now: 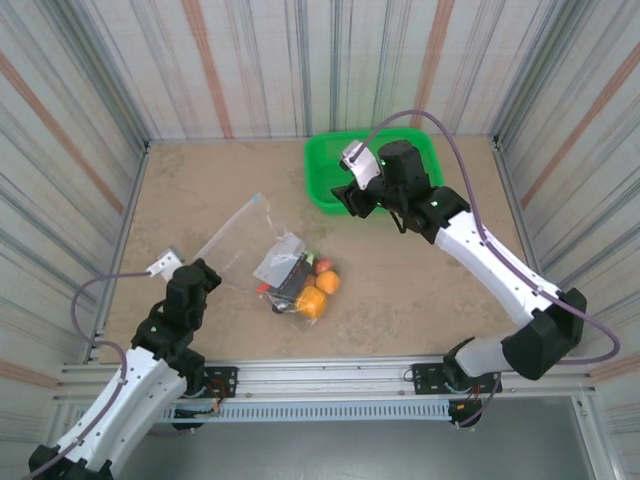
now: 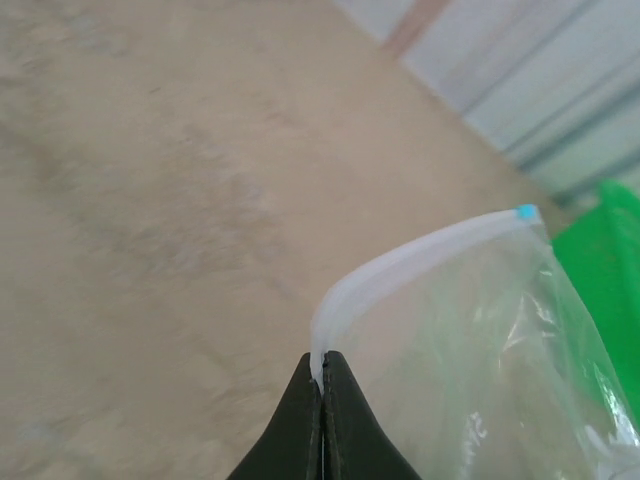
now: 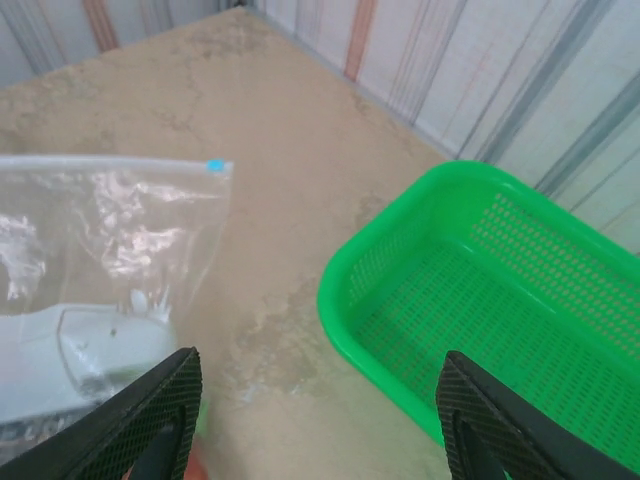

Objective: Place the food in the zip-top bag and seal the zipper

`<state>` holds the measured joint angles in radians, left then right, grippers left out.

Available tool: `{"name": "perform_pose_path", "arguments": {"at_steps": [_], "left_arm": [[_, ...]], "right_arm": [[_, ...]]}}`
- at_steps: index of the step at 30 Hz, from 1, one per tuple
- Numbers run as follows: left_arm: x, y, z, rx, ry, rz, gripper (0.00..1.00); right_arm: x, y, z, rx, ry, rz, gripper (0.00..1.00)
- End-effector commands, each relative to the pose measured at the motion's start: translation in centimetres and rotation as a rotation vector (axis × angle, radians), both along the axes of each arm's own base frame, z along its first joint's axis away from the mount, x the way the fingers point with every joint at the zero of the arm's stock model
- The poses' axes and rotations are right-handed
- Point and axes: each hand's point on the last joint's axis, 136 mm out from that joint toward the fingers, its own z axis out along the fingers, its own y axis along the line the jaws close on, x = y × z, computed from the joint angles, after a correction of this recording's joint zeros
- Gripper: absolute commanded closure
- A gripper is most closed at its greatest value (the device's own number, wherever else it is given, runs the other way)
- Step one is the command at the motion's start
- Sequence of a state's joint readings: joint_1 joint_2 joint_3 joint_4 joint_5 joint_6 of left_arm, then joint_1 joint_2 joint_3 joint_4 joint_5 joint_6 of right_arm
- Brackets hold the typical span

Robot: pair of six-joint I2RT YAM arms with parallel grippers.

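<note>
The clear zip-top bag [image 1: 262, 232] lies slanted across the middle of the table. The food [image 1: 312, 288], orange, red and dark pieces, sits bunched at its lower right end, seemingly inside the plastic. My left gripper [image 2: 322, 362] is shut on the pale zipper [image 2: 400, 265] at the bag's near-left corner; from above, the left gripper [image 1: 207, 270] sits at that corner. A small blue tab [image 2: 525, 212] marks the zipper's far end. My right gripper [image 3: 320, 420] hangs open and holds nothing, above bare table between the bag [image 3: 100, 230] and a basket; from above, the right gripper [image 1: 352, 198] is at the basket's front edge.
A green mesh basket [image 1: 325, 165] stands at the back, right of centre; its rim [image 3: 345, 320] is just right of my right gripper's gap. Striped walls close the table on three sides. A metal rail runs along the near edge.
</note>
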<state>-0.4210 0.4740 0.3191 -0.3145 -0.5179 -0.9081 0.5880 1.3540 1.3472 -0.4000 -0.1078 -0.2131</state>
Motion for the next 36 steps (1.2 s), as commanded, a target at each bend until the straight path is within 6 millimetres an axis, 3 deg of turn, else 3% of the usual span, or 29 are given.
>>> {"name": "perform_pose_path", "arguments": {"at_steps": [1,2,5,6,9,14,16,20,22,24,25,29,33,36], "left_arm": [[-0.7,2.2,-0.5,-0.025,0.026,0.161,0.87],[-0.7,2.2,-0.7,-0.017,0.038,0.167,0.72],[-0.1,1.7,0.1,0.011,0.037,0.122,0.12],[0.0,1.6,0.8,0.033,0.034,0.108,0.02],[-0.5,2.6,3.7,0.131,0.038,0.113,0.02],[-3.4,5.2,10.1,0.292,0.113,0.154,0.01],[-3.2,4.8,12.1,0.355,0.105,0.105,0.01],[-1.2,2.2,15.4,0.493,0.041,-0.079,0.01],[0.5,-1.1,17.2,0.537,-0.034,-0.266,0.01],[1.6,-6.5,19.0,0.581,-0.151,-0.565,0.01],[2.0,-7.9,19.4,0.59,-0.189,-0.628,0.01],[5.1,-9.2,17.7,0.623,-0.272,-0.617,0.01],[7.4,-9.0,12.1,0.594,-0.362,-0.63,0.01],[8.0,-8.8,9.3,0.69,-0.387,-0.689,0.01]], "right_arm": [[-1.1,-2.7,1.2,0.053,-0.007,-0.058,0.33],[-1.3,-3.4,1.6,0.066,-0.014,-0.074,0.29],[-1.9,-4.8,1.5,0.087,-0.011,-0.105,0.01],[-2.1,-5.1,1.2,0.09,-0.007,-0.119,0.01],[-2.8,-5.6,0.7,0.09,0.015,-0.125,0.01],[-3.9,-7.5,-0.8,0.084,0.022,-0.204,0.01],[-4.6,-8.3,-0.9,0.091,0.013,-0.224,0.01],[-5.2,-9.5,-0.3,0.117,-0.033,-0.263,0.01],[-5.2,-9.8,-0.6,0.096,-0.032,-0.271,0.01],[-4.9,-10.3,-1.6,0.051,-0.025,-0.291,0.01],[-4.6,-10.8,-2.0,0.042,-0.028,-0.322,0.01],[-3.7,-12.3,-3.1,0.061,-0.041,-0.392,0.01],[-3.0,-14.1,-5.3,0.044,-0.046,-0.459,0.01],[-2.2,-16.1,-7.9,-0.008,-0.03,-0.537,0.01]]}}
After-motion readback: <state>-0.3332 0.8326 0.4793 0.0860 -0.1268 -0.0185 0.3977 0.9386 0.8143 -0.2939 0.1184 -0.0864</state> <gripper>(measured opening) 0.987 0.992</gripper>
